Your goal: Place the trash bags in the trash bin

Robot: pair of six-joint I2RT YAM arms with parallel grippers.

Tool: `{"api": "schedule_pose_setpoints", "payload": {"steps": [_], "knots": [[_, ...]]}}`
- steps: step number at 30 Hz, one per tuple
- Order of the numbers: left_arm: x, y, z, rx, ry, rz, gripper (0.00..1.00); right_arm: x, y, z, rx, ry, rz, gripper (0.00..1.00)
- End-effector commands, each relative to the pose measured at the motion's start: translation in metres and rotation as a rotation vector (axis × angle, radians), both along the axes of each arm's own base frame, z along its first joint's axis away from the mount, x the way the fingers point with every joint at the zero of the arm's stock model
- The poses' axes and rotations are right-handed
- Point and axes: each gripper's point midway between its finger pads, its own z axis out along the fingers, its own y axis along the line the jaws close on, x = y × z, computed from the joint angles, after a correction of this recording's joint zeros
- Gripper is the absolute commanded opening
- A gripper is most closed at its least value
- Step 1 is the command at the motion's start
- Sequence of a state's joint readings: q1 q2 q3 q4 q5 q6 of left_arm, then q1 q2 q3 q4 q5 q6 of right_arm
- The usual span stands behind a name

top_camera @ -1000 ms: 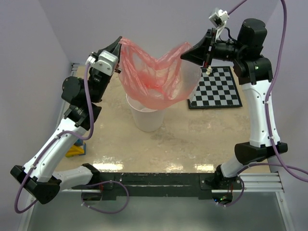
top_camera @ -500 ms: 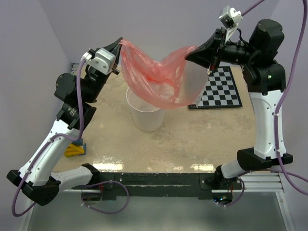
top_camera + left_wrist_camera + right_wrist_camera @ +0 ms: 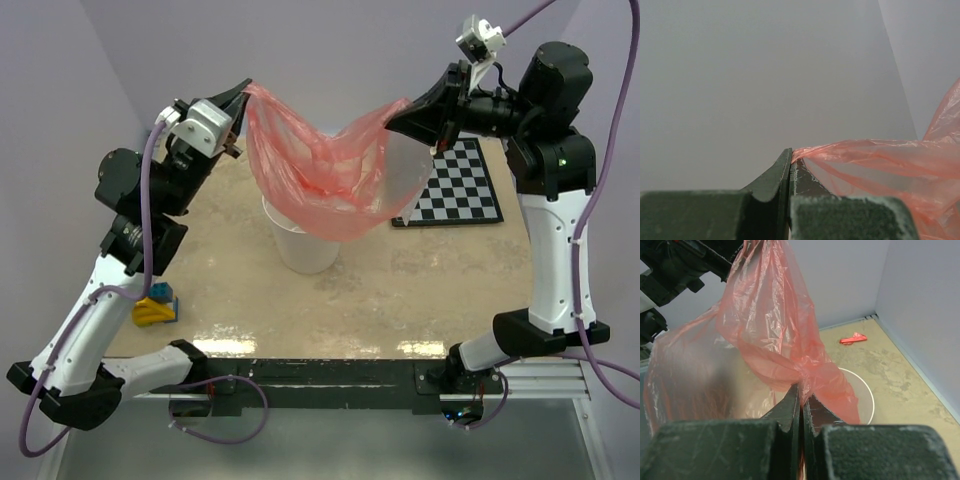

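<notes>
A thin translucent red-pink trash bag (image 3: 325,170) hangs stretched between my two grippers, high above the table. My left gripper (image 3: 243,90) is shut on its left edge, seen pinched in the left wrist view (image 3: 791,152). My right gripper (image 3: 397,112) is shut on its right edge, gathered at the tips in the right wrist view (image 3: 801,387). The bag (image 3: 765,325) sags in the middle over the white round trash bin (image 3: 300,245), which stands upright on the table below. The bin's rim (image 3: 867,390) shows behind the bag in the right wrist view.
A black-and-white checkerboard (image 3: 450,185) lies at the back right. A small solid red piece (image 3: 852,338) lies near the back wall. A yellow and blue object (image 3: 155,308) sits at the table's left edge, beside my left arm. Purple walls close in on three sides.
My left gripper has tilted a little but barely moved, and my right arm has lifted. The bag is pulled wider and higher over the bin.
</notes>
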State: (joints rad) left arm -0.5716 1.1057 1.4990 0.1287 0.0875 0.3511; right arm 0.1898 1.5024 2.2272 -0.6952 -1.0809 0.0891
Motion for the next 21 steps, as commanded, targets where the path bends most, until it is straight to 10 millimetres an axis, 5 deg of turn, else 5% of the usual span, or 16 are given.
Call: {"api": "schedule_pose_setpoints", "payload": {"steps": [1, 9, 21], "knots": [[-0.014, 0.005, 0.009, 0.010, -0.019, -0.017, 0.00, -0.013, 0.002, 0.001, 0.003, -0.006, 0.041, 0.00], [0.023, 0.021, -0.018, -0.017, -0.003, 0.156, 0.00, 0.021, 0.020, -0.011, 0.018, 0.016, 0.001, 0.00], [0.085, 0.045, -0.062, 0.006, -0.012, 0.405, 0.00, 0.054, 0.106, -0.039, 0.064, 0.048, 0.158, 0.00]]}}
